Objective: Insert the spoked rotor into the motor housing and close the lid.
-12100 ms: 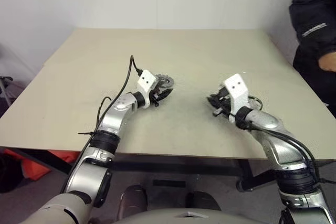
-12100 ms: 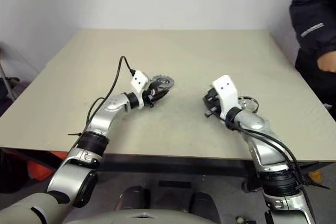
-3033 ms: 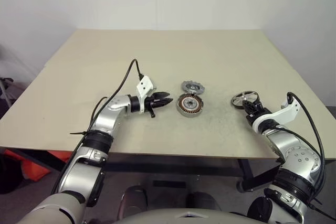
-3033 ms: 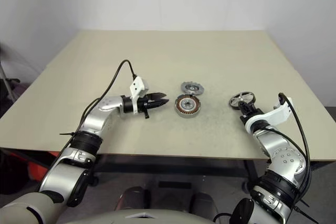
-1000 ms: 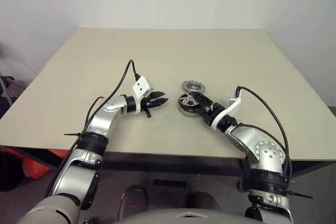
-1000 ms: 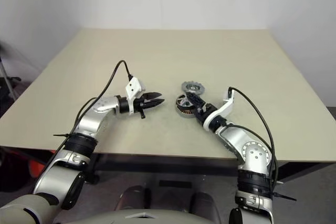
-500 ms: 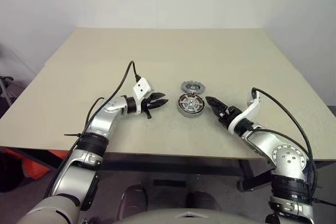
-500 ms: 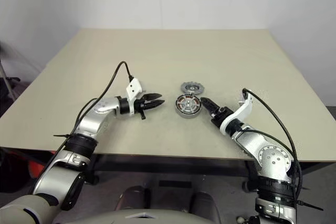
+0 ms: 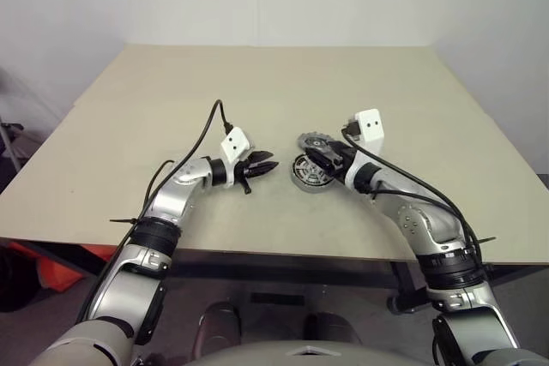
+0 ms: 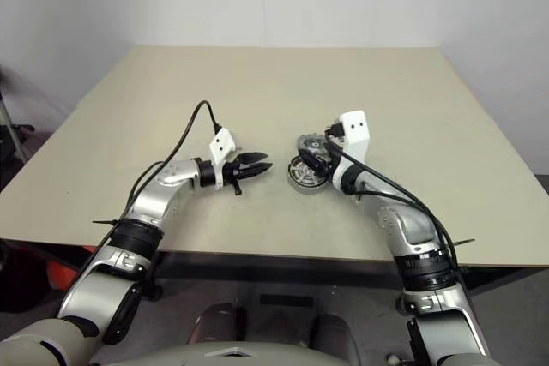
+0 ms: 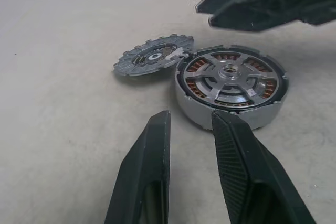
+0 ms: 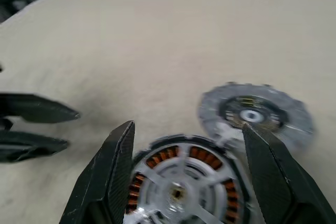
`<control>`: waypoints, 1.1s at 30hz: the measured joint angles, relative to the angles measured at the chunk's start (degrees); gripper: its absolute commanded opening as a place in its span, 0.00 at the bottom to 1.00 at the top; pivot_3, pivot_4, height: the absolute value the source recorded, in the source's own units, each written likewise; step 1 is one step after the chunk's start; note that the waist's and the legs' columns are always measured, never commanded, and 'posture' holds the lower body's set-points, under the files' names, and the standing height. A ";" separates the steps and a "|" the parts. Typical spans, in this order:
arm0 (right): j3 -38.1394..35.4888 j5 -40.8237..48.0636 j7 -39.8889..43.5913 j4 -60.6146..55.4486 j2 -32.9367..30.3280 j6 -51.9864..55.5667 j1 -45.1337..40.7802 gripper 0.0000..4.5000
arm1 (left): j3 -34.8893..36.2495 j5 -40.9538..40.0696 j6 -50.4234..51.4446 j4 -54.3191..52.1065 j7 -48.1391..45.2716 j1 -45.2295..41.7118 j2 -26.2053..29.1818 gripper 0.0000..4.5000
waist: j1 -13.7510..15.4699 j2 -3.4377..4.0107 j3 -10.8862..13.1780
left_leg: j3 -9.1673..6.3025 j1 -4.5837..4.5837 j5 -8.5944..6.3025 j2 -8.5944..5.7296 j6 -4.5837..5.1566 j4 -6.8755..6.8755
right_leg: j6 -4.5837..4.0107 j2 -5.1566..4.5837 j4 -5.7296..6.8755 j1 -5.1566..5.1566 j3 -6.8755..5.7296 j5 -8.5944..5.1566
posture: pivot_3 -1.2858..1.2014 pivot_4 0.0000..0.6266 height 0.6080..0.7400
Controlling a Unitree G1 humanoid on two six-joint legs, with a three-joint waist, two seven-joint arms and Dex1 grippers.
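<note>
Two parts on the counter: we see the spoked rotor seated in the motor housing, the lid touching it. Right gripper hovers above, jaws spread, empty. Left gripper is nearby, jaws slightly parted, empty.

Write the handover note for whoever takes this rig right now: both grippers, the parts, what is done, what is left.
Left gripper: open and empty, hovering just left of the motor housing.
Right gripper: open wide and empty, poised over the housing from the right.
Spoked rotor: already seated inside the housing, copper windings visible between its spokes.
Lid: lying flat on the table, just behind the housing with its edge against it.
Done: rotor inserted.
Left: pick up the lid, set it on the housing and close it.
</note>
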 measured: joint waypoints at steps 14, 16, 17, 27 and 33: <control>1.24 -11.13 3.94 7.28 3.84 -5.34 1.44 0.22 | 0.10 -0.02 0.04 -1.80 1.88 1.21 0.66 0.30 | -0.31 -0.12 -0.06 | 0.00 0.45 0.00 0.04 0.00 0.04 | 0.04 0.01 0.04 0.35 0.01 -0.02 | 0.52 0.00 1.00; 1.17 -11.25 5.30 6.71 3.63 -5.35 1.45 0.22 | 0.10 -0.02 0.04 -1.86 2.04 1.22 0.70 0.30 | -0.30 -0.12 -0.06 | -0.01 0.41 0.01 0.04 -0.01 0.04 | 0.02 0.01 0.04 0.34 0.00 -0.01 | 0.52 0.00 1.00; 1.07 -11.18 6.20 5.87 3.16 -5.34 1.40 0.22 | 0.10 -0.02 0.04 -1.87 2.13 1.22 0.69 0.30 | -0.27 -0.11 -0.05 | -0.01 0.38 0.01 0.04 -0.01 0.04 | 0.01 0.01 0.04 0.32 0.00 0.00 | 0.52 0.00 1.00; 7.65 -23.16 26.37 1.09 -16.26 -18.74 -10.71 0.22 | 0.09 -0.03 -0.35 -1.33 3.58 0.87 -1.39 0.30 | -0.11 -0.14 -0.03 | -0.01 0.22 -0.06 0.05 0.10 0.14 | -0.05 0.03 0.02 0.25 0.01 0.02 | 0.52 0.00 1.00; 16.14 -35.27 41.86 14.43 -24.69 -39.58 -17.87 0.42 | 0.10 0.03 -1.10 0.68 4.21 -0.03 -2.69 0.30 | -0.18 -0.19 0.00 | 0.00 0.19 -0.24 0.09 0.42 0.38 | -0.08 0.02 0.11 0.26 -0.01 0.03 | 0.52 0.00 1.00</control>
